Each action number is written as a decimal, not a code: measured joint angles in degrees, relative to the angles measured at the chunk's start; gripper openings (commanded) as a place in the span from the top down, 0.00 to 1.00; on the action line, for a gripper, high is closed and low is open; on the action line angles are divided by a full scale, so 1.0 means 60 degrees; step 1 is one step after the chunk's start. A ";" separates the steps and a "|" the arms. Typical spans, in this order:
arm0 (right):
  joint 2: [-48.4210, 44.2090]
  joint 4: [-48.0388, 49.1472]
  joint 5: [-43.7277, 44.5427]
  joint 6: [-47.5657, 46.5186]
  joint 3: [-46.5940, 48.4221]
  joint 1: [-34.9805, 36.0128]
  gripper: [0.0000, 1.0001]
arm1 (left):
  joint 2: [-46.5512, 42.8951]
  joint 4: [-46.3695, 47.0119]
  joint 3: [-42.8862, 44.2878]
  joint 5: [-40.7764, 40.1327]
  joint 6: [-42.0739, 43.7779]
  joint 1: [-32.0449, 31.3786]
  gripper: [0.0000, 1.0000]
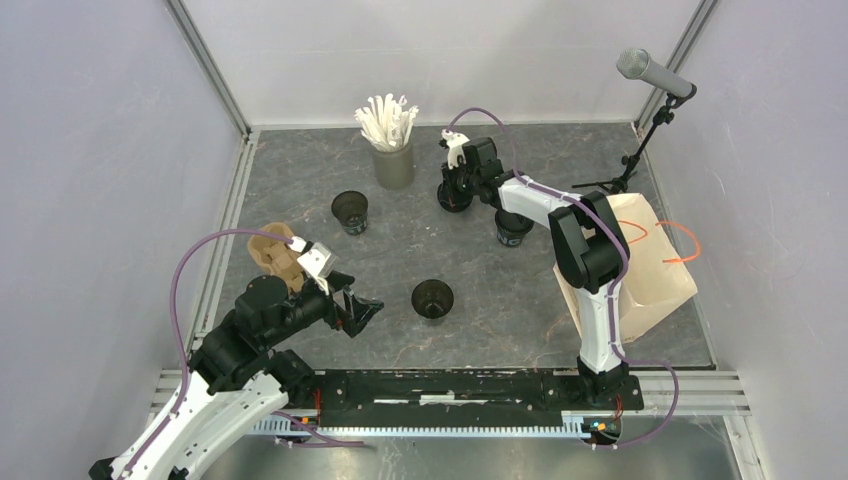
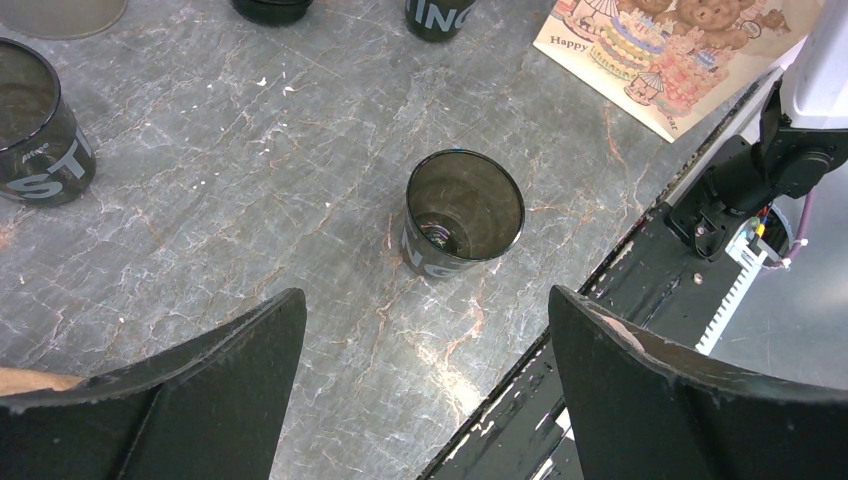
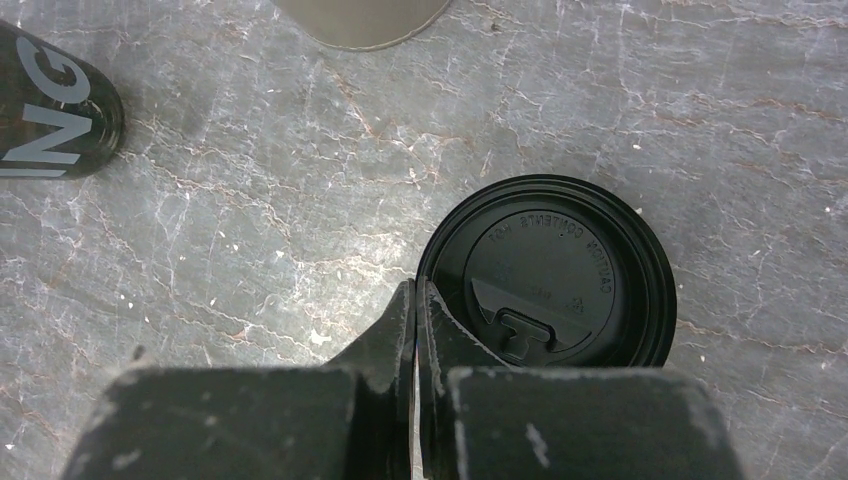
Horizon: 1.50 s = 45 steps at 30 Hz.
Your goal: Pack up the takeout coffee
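**Top external view.** The table [image 1: 300, 180] carries three black cups and one black lid.
- The far open cup [image 1: 350, 212] stands upright left of centre, near the grey cup of white straws [image 1: 392, 150].
- The near open cup [image 1: 432, 298] stands upright at the middle front.
- The third cup [image 1: 512, 228] stands right of centre, partly under the right arm.
- The lid [image 1: 455, 198] lies behind and to the left of the third cup. The right hand [image 1: 456, 180] is lowered over it.

The left hand [image 1: 360, 312] sits to the left of the near open cup with its jaws spread. A brown pulp carrier [image 1: 277, 250] lies just behind the left arm. A paper bag [image 1: 645, 270] with orange handles lies at the right edge of the table. A microphone [image 1: 655, 72] stands at the back right.

**Left wrist view.** Both fingers [image 2: 200, 400] stand wide apart and hold nothing. The near open cup stands upright beyond them, centred on the gap and clear of both. The far open cup is at the left edge. The printed face of the bag shows at the upper right.

**Right wrist view.** The fingers are pressed together. Their tips meet the left rim of the lid, which lies flat with its raised lettering facing up. These pictures do not show whether the rim is pinched between the tips. The far open cup is at the upper left, apart from the lid. The base of the grey cup shows at the top edge.
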 measured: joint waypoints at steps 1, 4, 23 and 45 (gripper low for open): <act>-0.0004 0.0058 -0.0029 0.0033 -0.0015 -0.0007 1.00 | 0.0000 -0.0004 0.0000 -0.0004 0.0000 0.0000 0.03; -0.0004 0.0157 -0.0102 0.0142 -0.0058 -0.0044 1.00 | 0.0000 -0.0018 0.0000 -0.0047 0.0000 0.0000 0.03; -0.0215 0.0721 -0.0503 0.0718 -0.0393 -0.0175 0.95 | 0.0000 -0.0025 0.0000 -0.0135 0.0000 0.0000 0.03; -0.0215 0.2317 -0.1785 0.2138 -0.1355 -0.0499 0.93 | 0.0000 -0.0025 0.0000 -0.0138 0.0000 0.0000 0.03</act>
